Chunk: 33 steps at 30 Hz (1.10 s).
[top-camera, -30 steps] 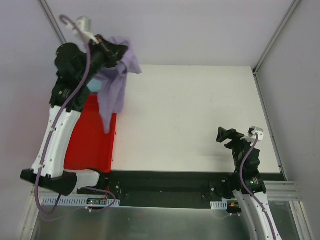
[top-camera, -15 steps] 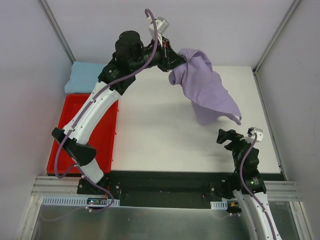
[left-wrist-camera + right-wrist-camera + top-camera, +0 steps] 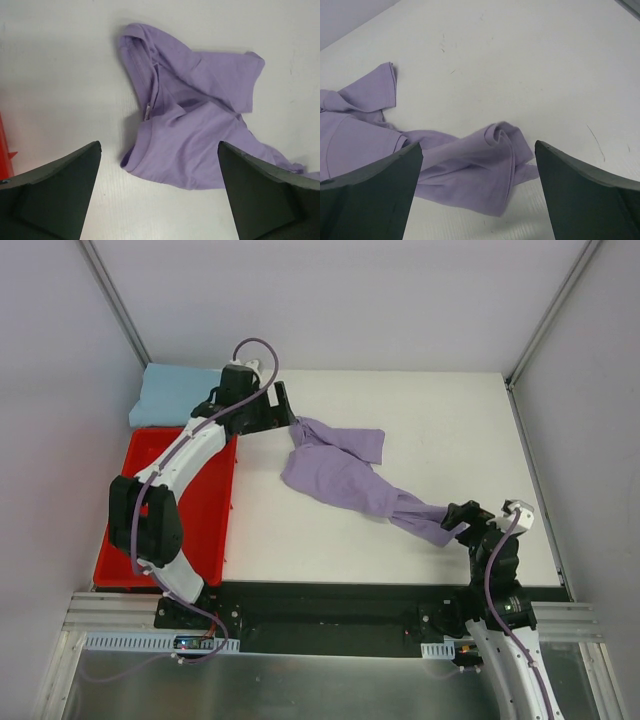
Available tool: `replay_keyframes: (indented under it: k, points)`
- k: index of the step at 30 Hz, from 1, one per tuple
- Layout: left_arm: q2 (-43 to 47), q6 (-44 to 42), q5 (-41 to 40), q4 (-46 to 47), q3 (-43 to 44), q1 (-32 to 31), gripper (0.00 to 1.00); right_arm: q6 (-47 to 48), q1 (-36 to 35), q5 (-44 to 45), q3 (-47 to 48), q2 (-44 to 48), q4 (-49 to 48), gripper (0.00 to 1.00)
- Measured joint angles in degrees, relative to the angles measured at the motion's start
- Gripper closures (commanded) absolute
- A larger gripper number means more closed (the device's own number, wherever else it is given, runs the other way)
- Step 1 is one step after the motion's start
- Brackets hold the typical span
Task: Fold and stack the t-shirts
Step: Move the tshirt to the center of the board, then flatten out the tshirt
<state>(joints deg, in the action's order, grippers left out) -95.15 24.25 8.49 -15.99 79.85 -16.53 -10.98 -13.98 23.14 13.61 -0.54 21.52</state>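
Note:
A lavender-purple t-shirt [image 3: 340, 475] lies crumpled and stretched slantwise across the white table [image 3: 440, 420], from back left to front right. My left gripper [image 3: 288, 412] hovers open at the shirt's collar end, nothing between its fingers; in the left wrist view the collar and sleeve [image 3: 190, 100] spread just beyond the left gripper [image 3: 159, 147]. My right gripper [image 3: 458, 515] stands open over the bunched hem end [image 3: 485, 165], with the cloth lying below and between its fingers [image 3: 380, 190]. A light blue t-shirt [image 3: 170, 395] lies folded at the back left corner.
A red plastic bin [image 3: 200, 525] sits along the table's left side, partly under my left arm. Grey walls close in the table at the back and on both sides.
My left arm swung the lavender shirt from above the bin out over the table, opened and let it go; the shirt now lies crumpled. My right gripper dipped toward the hem.

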Motion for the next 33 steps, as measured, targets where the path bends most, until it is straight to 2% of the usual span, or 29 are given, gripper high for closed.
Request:
replay_keyframes:
  k: [6, 12, 18, 21, 24, 33]
  points:
    - [1.88, -2.67, 3.48, 1.07, -1.64, -5.42, 0.01, -0.44, 0.00, 2.36, 0.04, -0.52, 0.20, 0.04]
    - [0.46, -5.77, 6.27, 2.08, -1.75, -21.14, 0.01, -1.95, 0.00, 5.79, 0.04, -2.32, 0.68, 0.04]
    - [-7.63, -4.94, 4.61, 2.21, 0.35, -33.64, 0.01, -5.22, 0.00, 11.63, 0.07, -3.10, 3.30, 0.04]
    - [-12.09, -4.26, 3.56, 2.10, 2.05, -36.52, 0.01, -6.86, 0.00, 14.12, 0.24, -3.89, 5.22, 0.04]
    - [-16.33, -3.96, 1.51, 1.90, 4.52, -38.60, 0.08, -7.89, 0.00, 15.28, 0.33, -4.17, 6.14, 0.04]
    - [-24.90, -2.34, -1.88, 1.29, 13.29, -39.32, 0.19, -8.57, 0.00, 15.69, 0.33, -4.20, 6.47, 0.04]
